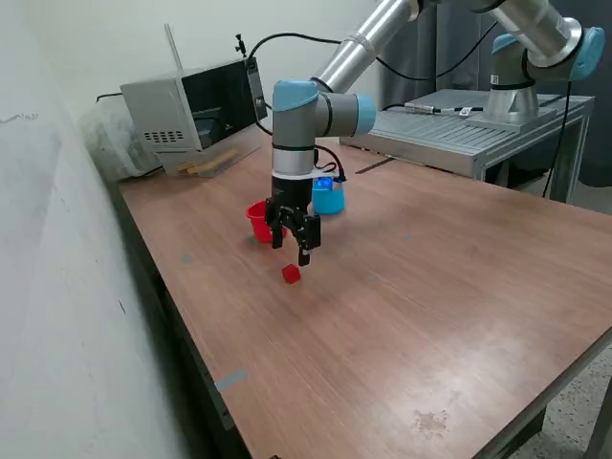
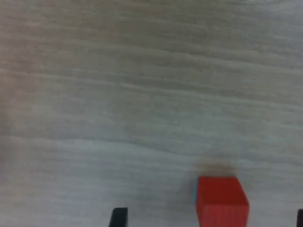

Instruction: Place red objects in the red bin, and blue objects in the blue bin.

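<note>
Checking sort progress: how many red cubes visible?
1. The red cube lies on the table just below the open gripper. Others may be hidden inside the cups.
</note>
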